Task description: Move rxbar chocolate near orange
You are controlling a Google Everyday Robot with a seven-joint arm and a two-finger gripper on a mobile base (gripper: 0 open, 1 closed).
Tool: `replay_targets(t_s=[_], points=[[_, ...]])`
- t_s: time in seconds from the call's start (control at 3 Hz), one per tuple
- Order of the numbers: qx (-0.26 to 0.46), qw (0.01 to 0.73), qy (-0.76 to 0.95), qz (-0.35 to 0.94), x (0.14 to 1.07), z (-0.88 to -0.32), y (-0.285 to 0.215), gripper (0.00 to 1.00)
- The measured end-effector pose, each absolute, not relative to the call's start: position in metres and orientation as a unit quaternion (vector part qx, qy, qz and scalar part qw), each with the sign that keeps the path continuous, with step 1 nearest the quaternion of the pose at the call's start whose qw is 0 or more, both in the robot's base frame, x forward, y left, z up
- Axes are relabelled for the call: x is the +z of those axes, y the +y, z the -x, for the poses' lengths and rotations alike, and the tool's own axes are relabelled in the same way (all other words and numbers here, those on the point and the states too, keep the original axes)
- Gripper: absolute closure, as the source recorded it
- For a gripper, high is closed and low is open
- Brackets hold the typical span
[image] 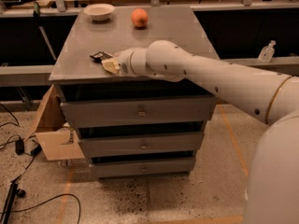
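Small flat dark wrapped rxbar chocolate (100, 56): front-left on grey worktop (177, 36), at tip of cream gripper (111, 66), grip state cannot be told; round orange (139, 17) well apart, rearward-right.

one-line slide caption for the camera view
Gripper at the rxbar chocolate on the cabinet top, orange near the back edge.

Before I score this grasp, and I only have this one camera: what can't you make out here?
Camera view:
- rxbar chocolate: its near end is hidden behind the gripper, at the front-left of the cabinet top; contact cannot be told.
- Wrapper print: too small.
- arm: its base is cut off by the right edge.
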State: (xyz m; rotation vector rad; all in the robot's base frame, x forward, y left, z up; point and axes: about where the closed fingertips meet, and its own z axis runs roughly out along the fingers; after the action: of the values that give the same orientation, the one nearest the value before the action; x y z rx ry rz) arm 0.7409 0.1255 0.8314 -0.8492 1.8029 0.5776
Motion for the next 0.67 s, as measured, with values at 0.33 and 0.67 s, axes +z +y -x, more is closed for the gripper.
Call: replay_targets(t_s=[0.33,0.67], points=[[0.240,0.508,0.748,0.352,0.8324,-0.7409,0.1254,1.00],[0.240,0.509,0.748,0.352,0.8325,-0.7409,0.1254,1.00]])
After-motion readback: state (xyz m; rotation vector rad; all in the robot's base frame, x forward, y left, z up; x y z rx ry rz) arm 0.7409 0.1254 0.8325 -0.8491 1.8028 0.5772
